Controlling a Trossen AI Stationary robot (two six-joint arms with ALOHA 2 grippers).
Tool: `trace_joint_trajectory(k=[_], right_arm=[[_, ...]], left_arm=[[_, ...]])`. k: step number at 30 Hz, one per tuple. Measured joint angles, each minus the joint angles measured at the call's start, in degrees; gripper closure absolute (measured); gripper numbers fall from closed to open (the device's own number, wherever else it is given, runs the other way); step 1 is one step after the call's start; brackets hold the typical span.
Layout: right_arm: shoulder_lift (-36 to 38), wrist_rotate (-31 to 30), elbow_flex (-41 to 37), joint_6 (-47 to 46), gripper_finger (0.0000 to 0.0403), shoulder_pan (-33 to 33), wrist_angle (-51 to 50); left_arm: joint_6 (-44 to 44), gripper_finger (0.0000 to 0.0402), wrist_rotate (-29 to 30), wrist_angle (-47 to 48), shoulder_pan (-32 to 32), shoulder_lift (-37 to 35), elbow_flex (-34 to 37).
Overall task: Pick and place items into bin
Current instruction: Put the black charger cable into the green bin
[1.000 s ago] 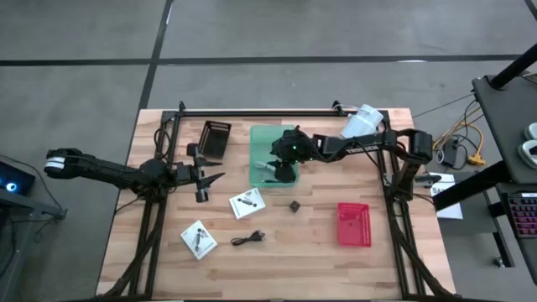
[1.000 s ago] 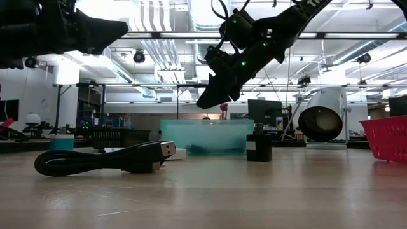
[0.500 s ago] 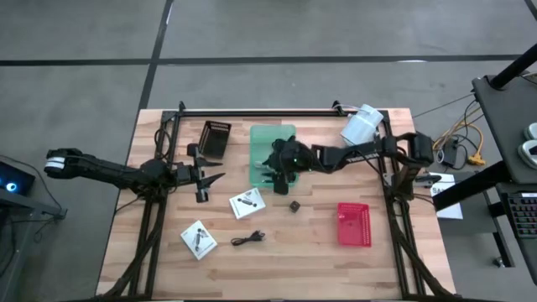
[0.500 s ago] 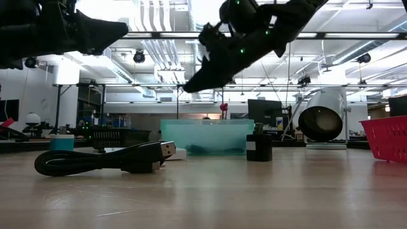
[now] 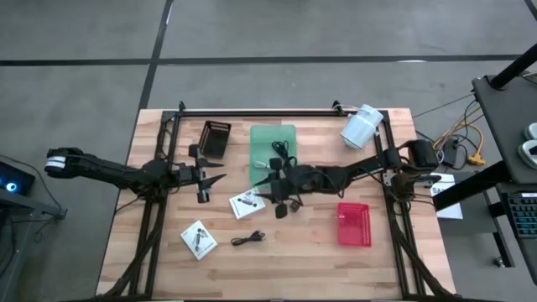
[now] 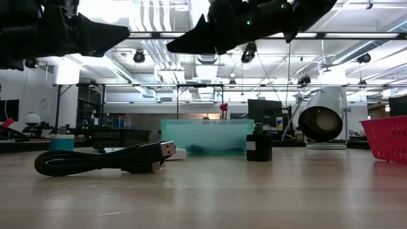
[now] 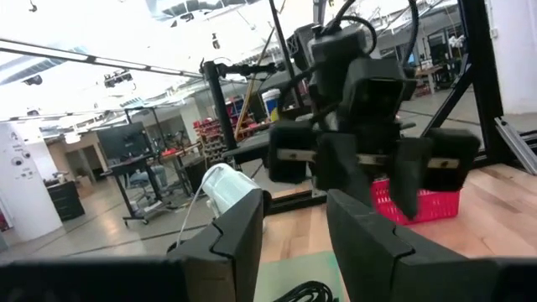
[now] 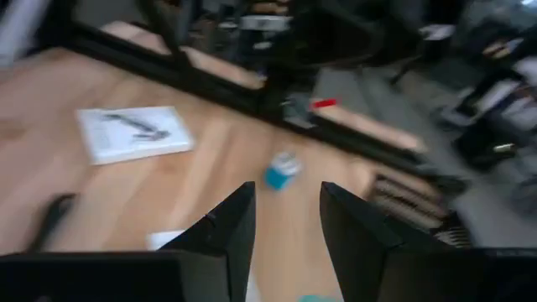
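Both grippers are open and hold nothing. In the high view my right gripper (image 5: 270,184) hovers above the table between the green bin (image 5: 262,138) and a white packet (image 5: 247,202). A black coiled cable (image 5: 282,149) lies inside the bin. A second packet (image 5: 199,239), a black cable (image 5: 247,239) and the tiny dark cube (image 5: 294,205) lie on the wood. My left gripper (image 5: 211,178) waits left of the bin. The low view shows the right gripper (image 6: 178,46) high above the cable (image 6: 102,159).
A red basket (image 5: 353,224) sits near the table's right side, a black basket (image 5: 215,138) left of the bin, and a large white cylinder (image 5: 361,126) at the far right corner. The arms' frames stand along both sides.
My right gripper has left the space over the green bin, moving toward the table's near edge and leftward. It has risen and tipped from pointing down to nearly level. The coiled cable in the bin, covered by the arm before, now shows.
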State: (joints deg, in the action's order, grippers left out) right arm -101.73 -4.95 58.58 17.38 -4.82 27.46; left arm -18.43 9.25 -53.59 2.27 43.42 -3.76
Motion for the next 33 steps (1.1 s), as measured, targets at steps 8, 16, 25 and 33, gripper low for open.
trace_joint_trajectory(k=[8, 16, 25, 33], right_arm=[[0.0, -1.6, -0.7, 2.3, 0.0302, 1.0, 2.0], [0.0, -1.7, -0.7, 2.7, 0.0316, 1.7, 1.7], [0.0, -1.7, -0.7, 2.6, 0.0326, 1.8, 1.1], [0.0, -2.8, -0.7, 2.2, 0.0329, 2.0, -0.2]], left_arm=[[0.0, 0.0283, 0.0, -1.6, 0.0, -0.5, 0.2], [0.6, 0.0283, 0.0, -1.3, 0.0, 0.5, 0.4], [7.7, 0.0283, 10.9, 8.1, 0.0, -3.6, 0.7], [12.3, 0.0286, 11.0, 26.8, 0.0, -16.1, 1.3]])
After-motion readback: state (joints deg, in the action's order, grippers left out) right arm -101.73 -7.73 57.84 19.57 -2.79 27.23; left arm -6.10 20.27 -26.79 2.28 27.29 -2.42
